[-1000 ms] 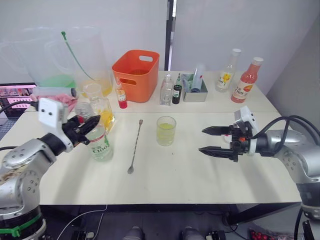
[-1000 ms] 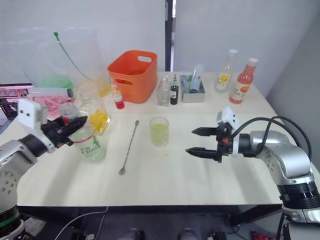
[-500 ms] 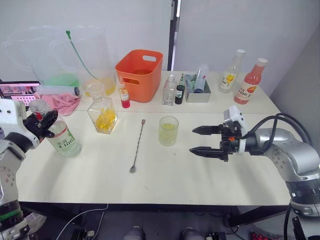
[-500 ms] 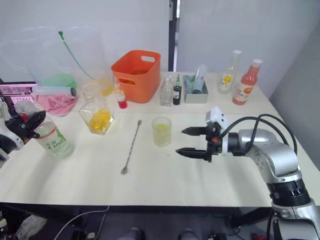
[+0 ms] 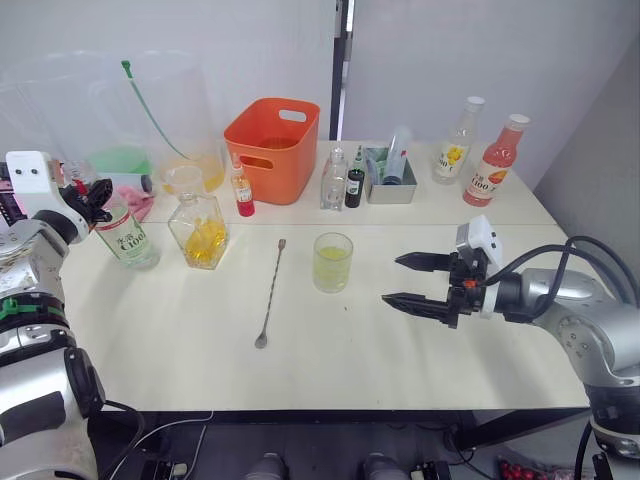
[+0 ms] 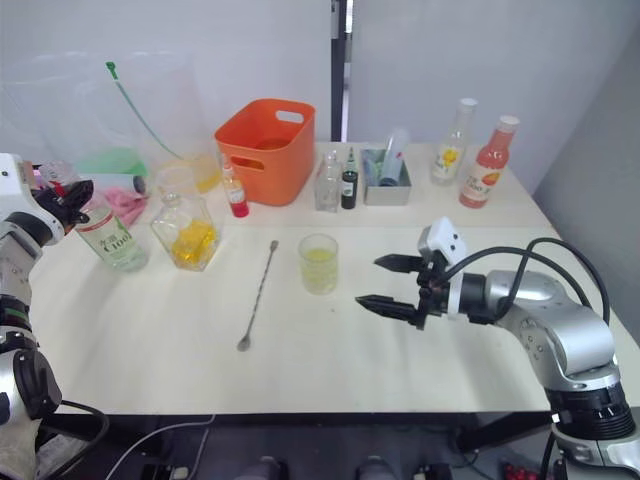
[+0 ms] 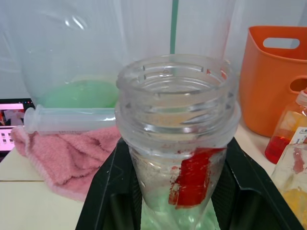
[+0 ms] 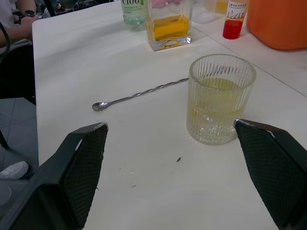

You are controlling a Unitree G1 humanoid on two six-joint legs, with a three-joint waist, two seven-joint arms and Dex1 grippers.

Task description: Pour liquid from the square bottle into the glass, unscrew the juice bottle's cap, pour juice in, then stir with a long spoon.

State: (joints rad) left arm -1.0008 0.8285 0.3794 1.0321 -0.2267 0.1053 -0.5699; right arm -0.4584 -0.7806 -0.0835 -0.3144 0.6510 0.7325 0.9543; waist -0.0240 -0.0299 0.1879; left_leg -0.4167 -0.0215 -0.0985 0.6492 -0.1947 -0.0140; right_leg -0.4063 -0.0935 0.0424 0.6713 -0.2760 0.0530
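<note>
Uncapped juice bottle (image 5: 124, 236), clear greenish with a C100 label and red neck band, standing at the table's (image 5: 330, 350) far left edge beside the square bottle (image 5: 203, 232). Pinched at the neck by the left gripper (image 5: 92, 201). Right gripper (image 5: 408, 281) spread wide, held level just right of the glass (image 5: 332, 262)

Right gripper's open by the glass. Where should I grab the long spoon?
Grip the long spoon mid-shaft from above, fingers across its twisted stem. It lies flat on the table left of the glass, bowl toward the robot, nothing touching it. The right gripper is open.
</note>
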